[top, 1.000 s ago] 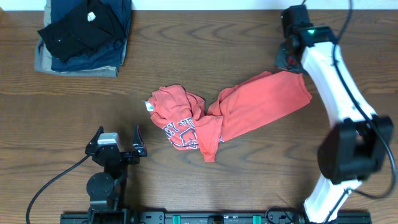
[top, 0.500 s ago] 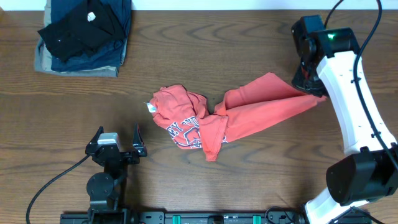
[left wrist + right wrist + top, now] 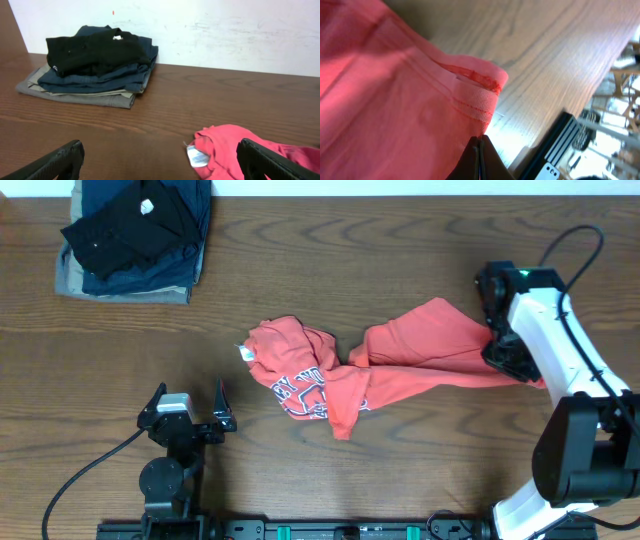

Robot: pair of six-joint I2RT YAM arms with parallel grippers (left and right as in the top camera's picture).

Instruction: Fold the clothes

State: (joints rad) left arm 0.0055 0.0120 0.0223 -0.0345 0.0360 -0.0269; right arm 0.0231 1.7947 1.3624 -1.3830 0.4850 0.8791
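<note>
1. Left gripper [image 3: 190, 394]: near front edge of table [image 3: 380, 480], left of centre. Jaws spread as wide as they go, nothing btwn them. Well apart from the shirt.
2. T-shirt [image 3: 420, 358], orange-red: mid-table, crumpled, not folded. Runs from abt table centre out twd right edge.
3. Shirt's left part is a tight bunch w/ dark-and-white lettering [image 3: 300, 390] facing up. A small white tag [image 3: 243, 352] sticks out at its left end; also seen in left wrist view, just ahead of the open fingers.
4. Shirt's right part is drawn out into a long, flatter band, narrowing twd the right gripper.
5. Right gripper [image 3: 508, 352]: near right edge, abt mid-depth. Jaws pinched fully together on the shirt's stitched hem at its right end. Right wrist view shows the hem folded over just above the closed fingertips, bare wood beyond. That end is held up off the table.
6. Stack of folded clothes [image 3: 135, 240]: far left corner, by the white wall [image 3: 225, 30]. Black on top, navy under it, khaki at bottom. Well apart from shirt & both grippers.
</note>
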